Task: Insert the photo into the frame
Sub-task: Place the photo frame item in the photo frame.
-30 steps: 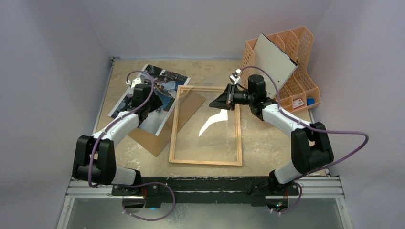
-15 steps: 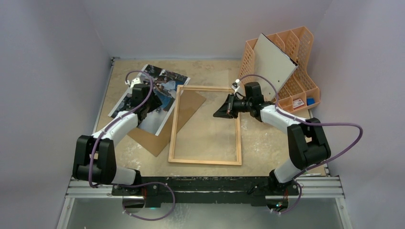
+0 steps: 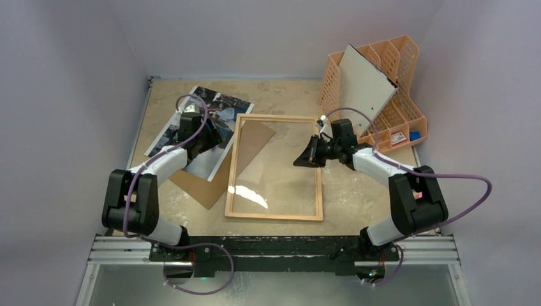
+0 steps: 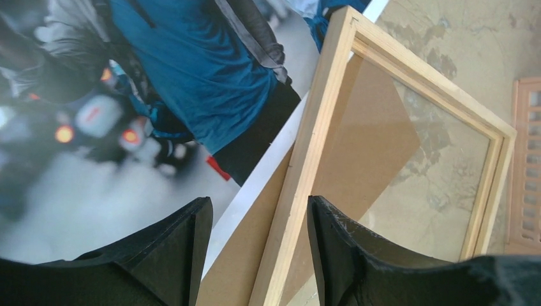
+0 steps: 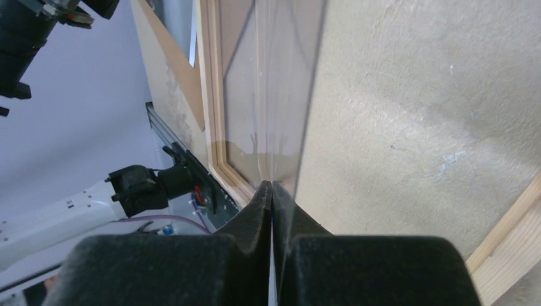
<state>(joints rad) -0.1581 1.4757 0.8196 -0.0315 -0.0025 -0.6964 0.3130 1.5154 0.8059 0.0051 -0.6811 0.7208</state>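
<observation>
**The photo: a glossy street print with a blue-shirted figure, lying face up at the left rear of the table.**
It overlaps a brown backing panel, and its edge lies just beside the left rail of the light wood frame. The left gripper hovers there, fingers spread. The right gripper has its fingers pressed together on the edge of the clear pane.

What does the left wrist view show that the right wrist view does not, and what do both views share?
Only left wrist: the blue shirt on the photo, the orange organizer, and the open left hand over a rail of the frame. Only right wrist: the right hand shut on the edge of the clear pane, and the left arm. Both: the photo, the frame, the brown backing panel, the table.
</observation>
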